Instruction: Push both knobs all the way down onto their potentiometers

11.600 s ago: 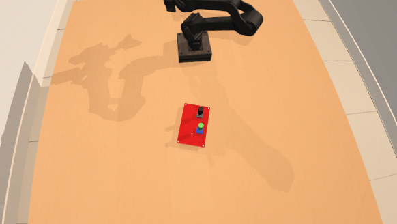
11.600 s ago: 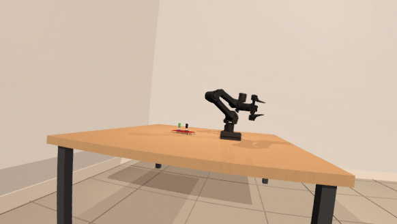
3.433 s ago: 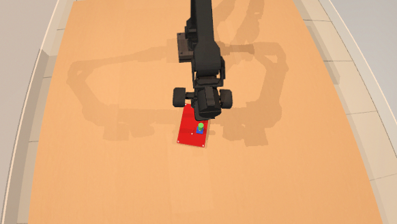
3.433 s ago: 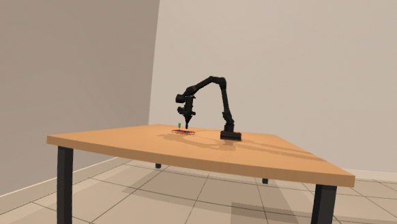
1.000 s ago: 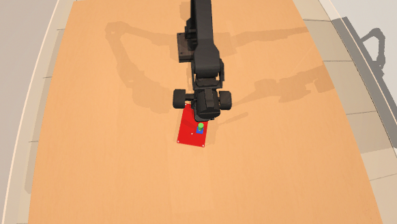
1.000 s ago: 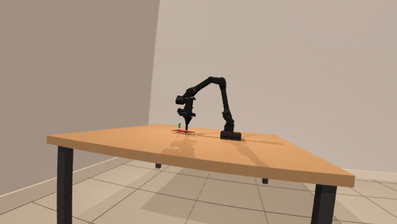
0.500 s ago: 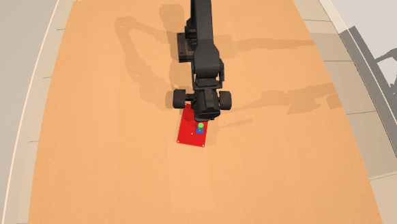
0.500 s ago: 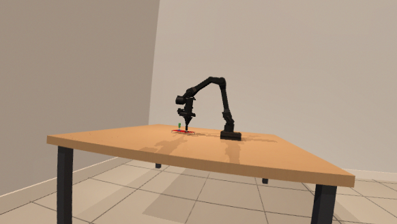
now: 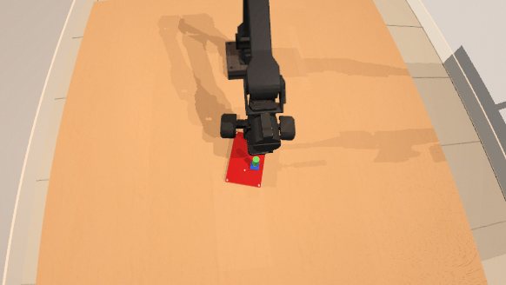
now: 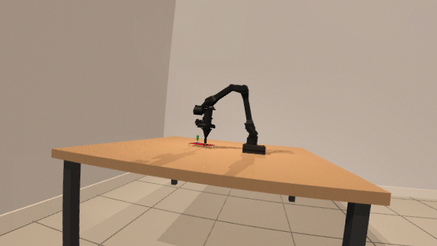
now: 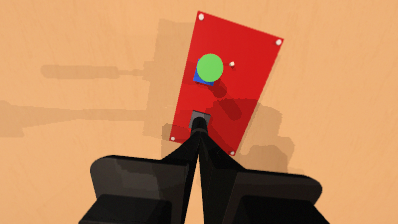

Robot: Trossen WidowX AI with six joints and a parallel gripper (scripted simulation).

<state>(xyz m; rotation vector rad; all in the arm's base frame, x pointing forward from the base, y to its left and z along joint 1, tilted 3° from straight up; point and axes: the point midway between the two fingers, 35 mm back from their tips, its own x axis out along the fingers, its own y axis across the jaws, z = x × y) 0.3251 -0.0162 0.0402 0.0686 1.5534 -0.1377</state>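
Observation:
The red circuit board (image 9: 243,175) (image 10: 210,145) (image 11: 245,75) stands low on the table. A green knob (image 9: 256,160) (image 10: 197,137) (image 11: 210,67) stands upright on a blue potentiometer (image 9: 254,167) (image 11: 197,77), raised above its body. A grey potentiometer (image 11: 206,119) sits nearer the arm in the wrist view. A dark rounded shape over it merges with the fingertips, so its knob and how far down it sits cannot be told. My gripper (image 10: 205,142) (image 11: 199,135) is shut, pointing straight down with its tips at the grey potentiometer. Its tips are hidden in the top view.
A small white pin (image 9: 244,170) (image 11: 232,64) stands on the board beside the blue potentiometer. White dots mark the board's corners. The arm's base (image 9: 236,61) (image 10: 254,149) stands on the wooden table (image 9: 130,217) (image 10: 263,169) behind the board. Arm shadows cross the board and table.

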